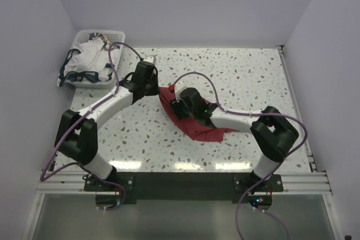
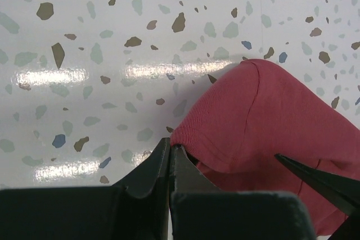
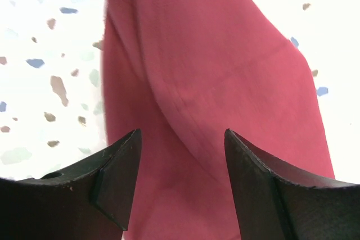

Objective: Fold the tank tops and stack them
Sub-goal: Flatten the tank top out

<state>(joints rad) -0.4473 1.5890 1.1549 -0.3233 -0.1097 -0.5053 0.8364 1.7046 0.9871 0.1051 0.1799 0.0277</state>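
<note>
Well apart from the basket (image 1: 84, 32), off to its near right, the dark red tank top (image 1: 199, 127) lies crumpled on the speckled table (image 1: 247, 77) - not yet flat, not yet folded. The other tank tops sit bundled inside the basket, so of all the tops none looks finished and the stack has not begun.

The left gripper (image 2: 169, 149) is at the red top's corner nearest the basket. Its jaws are pressed together, and the hem runs right into the tips. The cloth rises from the table toward them like a small tent, which suggests that corner is pinched and lifted. A lifted corner can be drawn out toward the basket side to spread the fabric.

The right gripper (image 3: 183, 132) hangs over the part of the red top nearer the basket. Its jaws stand apart, 1 on each side of a long raised ridge of cloth. I cannot tell whether either finger touches it. My guess is that it is lining up a second pinch, so both arms can pull the top taut - a soft top like this sags and twists if held at only 1 point.
</note>
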